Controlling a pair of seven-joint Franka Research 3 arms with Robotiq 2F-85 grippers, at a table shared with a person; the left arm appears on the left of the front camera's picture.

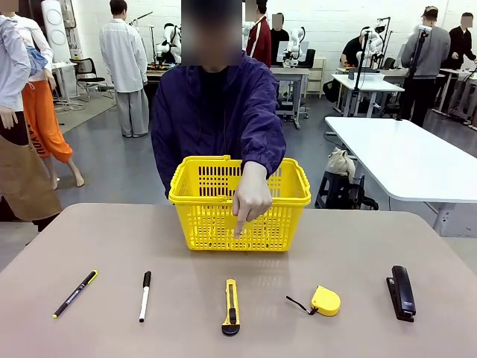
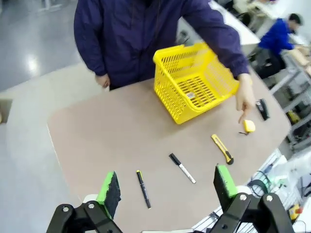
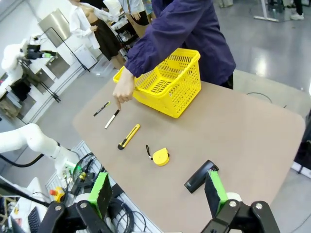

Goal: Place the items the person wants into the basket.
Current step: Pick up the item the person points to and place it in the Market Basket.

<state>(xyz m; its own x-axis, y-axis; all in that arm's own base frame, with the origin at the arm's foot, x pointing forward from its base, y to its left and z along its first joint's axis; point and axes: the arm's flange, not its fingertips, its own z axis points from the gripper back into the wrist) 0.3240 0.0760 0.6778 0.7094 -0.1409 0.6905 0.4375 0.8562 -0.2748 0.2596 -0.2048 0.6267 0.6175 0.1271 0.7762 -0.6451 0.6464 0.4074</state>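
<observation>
Surface (image 1: 89,239): tan, rounded corners, shared with the person (image 1: 216,112), who stands at the far side in a dark navy-purple zip jacket.

Basket (image 1: 212,224): bright yellow plastic, lattice walls, handles folded down on the rim. It sits upright at the far middle of the surface, directly in front of the person. Inside, the left wrist view shows a small label on its floor.

Person's hand (image 1: 252,195): reaches over the basket's near rim, index finger extended downward, in the air in front of the near wall. Which item it singles out I cannot tell.

Left gripper (image 2: 166,183): raised above the near edge, green-padded fingers (image 2: 110,187) wide apart, nothing between them.
Right gripper (image 3: 158,191): likewise raised, fingers (image 3: 214,189) wide apart, nothing held.

5 objects lie in 1 row along the near side, well apart from each other. Black stapler (image 1: 401,292), far right. Yellow-and-black utility knife (image 1: 232,306), centre, black end nearest the robot. Thin black pen (image 1: 75,293) with yellow end, far left, lying slanted. White marker (image 1: 145,296), black cap toward the person, between pen and knife. Round yellow tape measure (image 1: 326,300) with a black strap, between knife and stapler.
</observation>
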